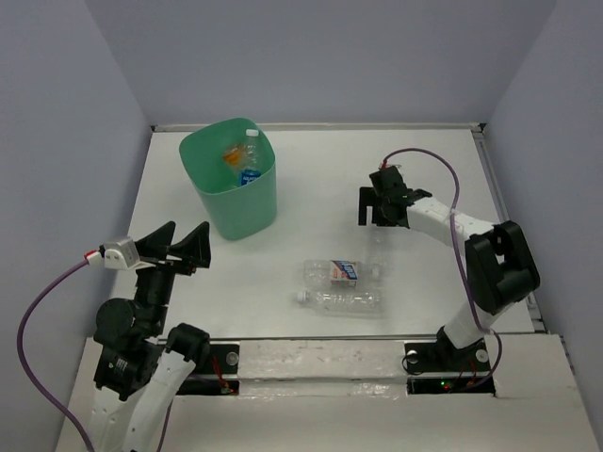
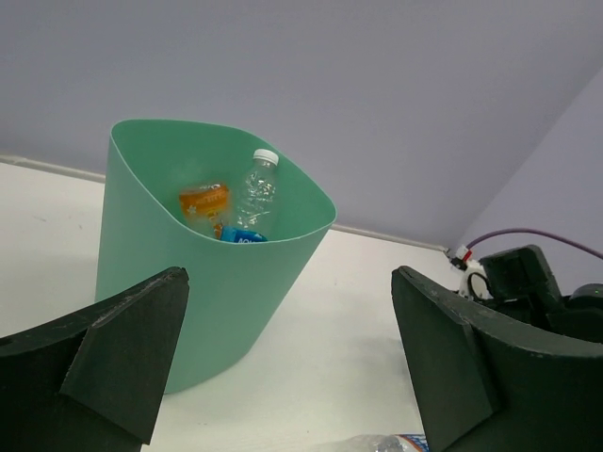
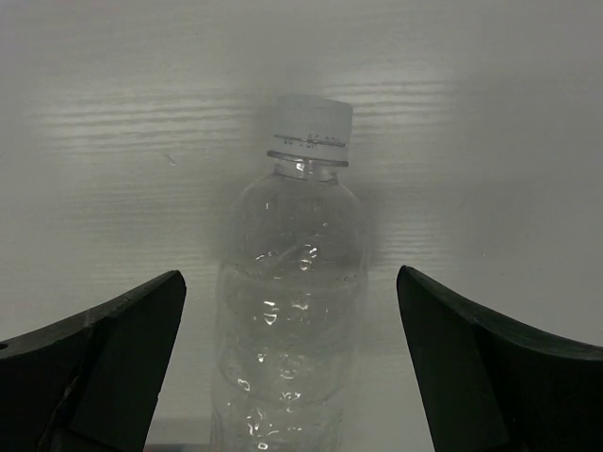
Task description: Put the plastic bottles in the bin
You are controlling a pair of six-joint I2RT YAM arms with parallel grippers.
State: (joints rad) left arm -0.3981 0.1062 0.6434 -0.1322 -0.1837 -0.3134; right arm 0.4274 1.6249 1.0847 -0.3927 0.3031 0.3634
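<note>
White table [image 1: 311, 188], clear bottle [image 3: 292, 301] framed by spread right claw [image 3: 287, 275] (faint from above)

1. The left arm [image 1: 162, 375] and right arm [image 1: 439, 218] pair white links with bulky black joints.
2. A purple cable [image 1: 429, 152] loops off each wrist.
3. The fingers [image 2: 122, 367] are matte black wedges with chamfered edges.

A white table [image 1: 320, 179] is boxed in on three sides. The back wall [image 1: 320, 56], left wall [image 1: 57, 141] and right wall [image 1: 556, 113] are plain, matte panels of pale lilac-grey. A thin metal strip [image 1: 377, 125] runs along the table's far edge and a rail [image 1: 497, 188] along its right edge. A white board [image 1: 320, 353] lies along the near edge. The light is soft and even, with faint shadows and a dull, streaky sheen on the tabletop.
</note>
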